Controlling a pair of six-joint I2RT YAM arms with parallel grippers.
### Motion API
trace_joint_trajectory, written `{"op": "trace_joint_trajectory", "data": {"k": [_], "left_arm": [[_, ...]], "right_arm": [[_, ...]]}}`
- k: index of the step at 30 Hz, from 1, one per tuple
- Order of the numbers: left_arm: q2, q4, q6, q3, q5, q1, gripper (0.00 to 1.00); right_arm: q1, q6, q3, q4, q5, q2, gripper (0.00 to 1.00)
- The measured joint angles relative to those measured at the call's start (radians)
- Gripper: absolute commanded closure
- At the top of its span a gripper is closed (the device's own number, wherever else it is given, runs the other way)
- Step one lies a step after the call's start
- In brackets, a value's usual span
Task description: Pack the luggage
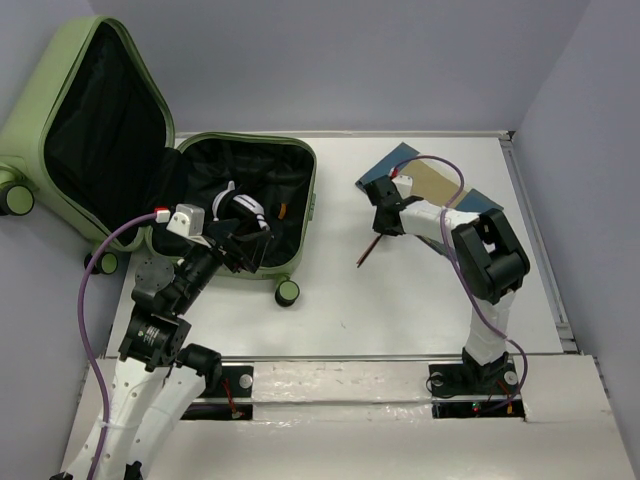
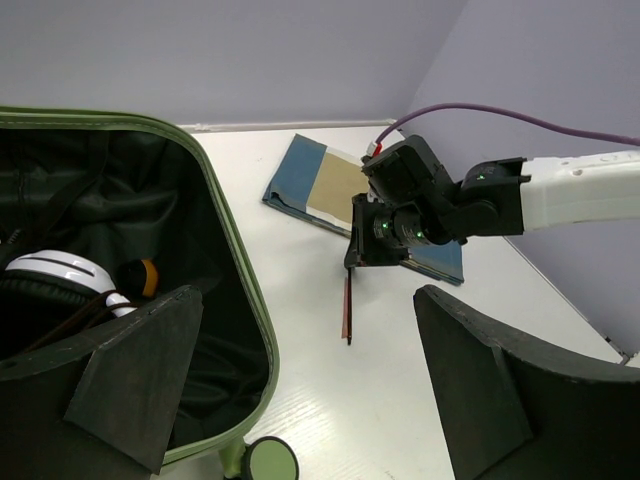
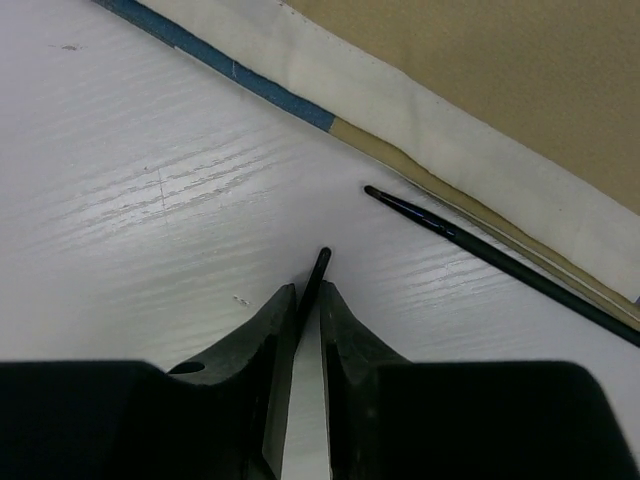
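The luggage (image 1: pixel 309 205) lies open at the left of the table, its olive lid (image 1: pixel 70 70) propped up and black lining showing. Inside it are white and black headphones (image 1: pixel 238 208) and a small orange item (image 2: pixel 148 278). My left gripper (image 1: pixel 245 245) hangs open over the case's near right rim (image 2: pixel 236 292), holding nothing. My right gripper (image 1: pixel 378 228) is down on the table, shut on the end of a thin dark pencil (image 3: pixel 317 268). The pencil (image 2: pixel 347 308) runs from the jaws toward the near edge.
A blue and tan folded cloth case (image 1: pixel 425 180) lies just behind the right gripper, with a thin black pen (image 3: pixel 480 252) along its edge. A suitcase wheel (image 1: pixel 288 292) sticks out near the left arm. A raised wall (image 1: pixel 535 230) borders the table's right side.
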Motion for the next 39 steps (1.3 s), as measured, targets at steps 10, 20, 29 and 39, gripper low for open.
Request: {"op": "trace_joint_trajectory", "data": {"k": [10, 20, 29, 39], "left_arm": [[0.000, 0.000, 0.000, 0.000, 0.000, 0.000, 0.01], [0.000, 0.000, 0.000, 0.000, 0.000, 0.000, 0.01], [0.000, 0.000, 0.000, 0.000, 0.000, 0.000, 0.01], [0.000, 0.000, 0.000, 0.000, -0.001, 0.007, 0.01]], "right_arm": [[0.000, 0.014, -0.086, 0.068, 0.023, -0.046, 0.93], [-0.004, -0.030, -0.246, 0.016, 0.039, -0.232, 0.93], [0.026, -0.071, -0.216, 0.013, -0.068, -0.464, 0.93], [0.223, -0.074, 0.529, 0.080, -0.309, -0.042, 0.37]]}}
